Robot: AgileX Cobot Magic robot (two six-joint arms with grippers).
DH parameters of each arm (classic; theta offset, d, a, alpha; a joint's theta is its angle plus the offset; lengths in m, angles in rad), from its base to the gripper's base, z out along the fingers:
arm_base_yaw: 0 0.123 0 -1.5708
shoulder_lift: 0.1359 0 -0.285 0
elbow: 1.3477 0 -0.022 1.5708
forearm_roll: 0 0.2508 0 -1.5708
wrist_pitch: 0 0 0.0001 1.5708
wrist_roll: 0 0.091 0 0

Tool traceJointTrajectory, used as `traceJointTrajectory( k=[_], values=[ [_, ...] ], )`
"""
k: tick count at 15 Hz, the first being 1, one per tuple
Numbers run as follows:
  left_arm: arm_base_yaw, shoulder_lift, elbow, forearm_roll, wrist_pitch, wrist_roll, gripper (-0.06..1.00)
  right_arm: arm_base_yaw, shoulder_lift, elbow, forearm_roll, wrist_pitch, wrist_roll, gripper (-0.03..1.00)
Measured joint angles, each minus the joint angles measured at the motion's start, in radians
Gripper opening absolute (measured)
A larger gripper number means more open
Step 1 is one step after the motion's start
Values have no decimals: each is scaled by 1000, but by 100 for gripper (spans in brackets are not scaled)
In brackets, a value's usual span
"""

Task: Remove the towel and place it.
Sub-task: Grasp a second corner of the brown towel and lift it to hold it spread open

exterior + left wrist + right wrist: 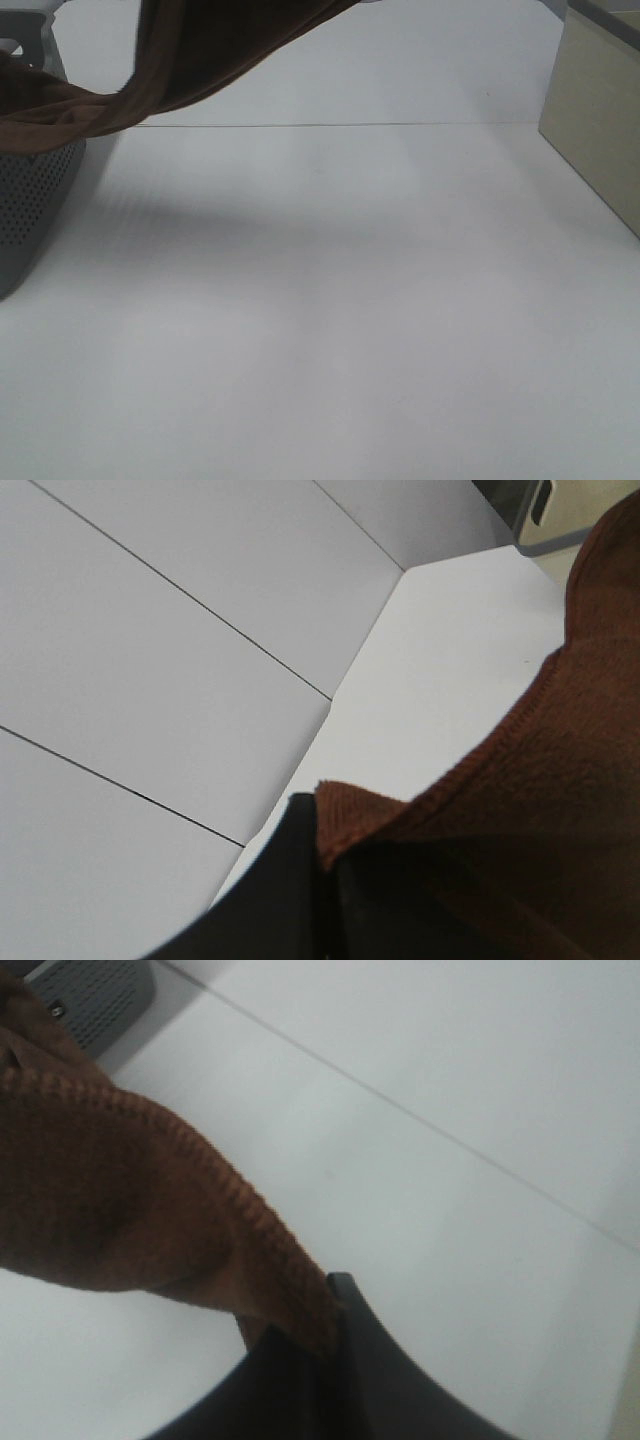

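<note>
With both sets of jaws clamped tight, the left gripper (pixel 325 865) and the right gripper (pixel 325 1350) each pinch a hem of the towel (pixel 215 50). It sags in the air above the grey basket (pixel 30 200), its low end hanging free in front of that basket's rim.

The towel (pixel 200 50) runs off the top edge of the high view, out past where either hand could show. Its lower end passes in front of the rim of the grey perforated basket (pixel 30 200), itself cut by the left edge. A beige box (pixel 600 130) is cropped at the right. In the wrist views, cloth and the picture's edge leave only dark finger parts of the left hand (pixel 322 880) and right hand (pixel 300 1360).
</note>
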Motion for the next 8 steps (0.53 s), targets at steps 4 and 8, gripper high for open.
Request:
traceJointTrajectory(
  k=[4,8],
  values=[
    [118,6,0,-157,-140,-3,0,0,0,-84,-154,-118,24,1],
    [207,74,0,-179,-330,1,0,0,42,-85,-192,-444,24,1]
  ],
)
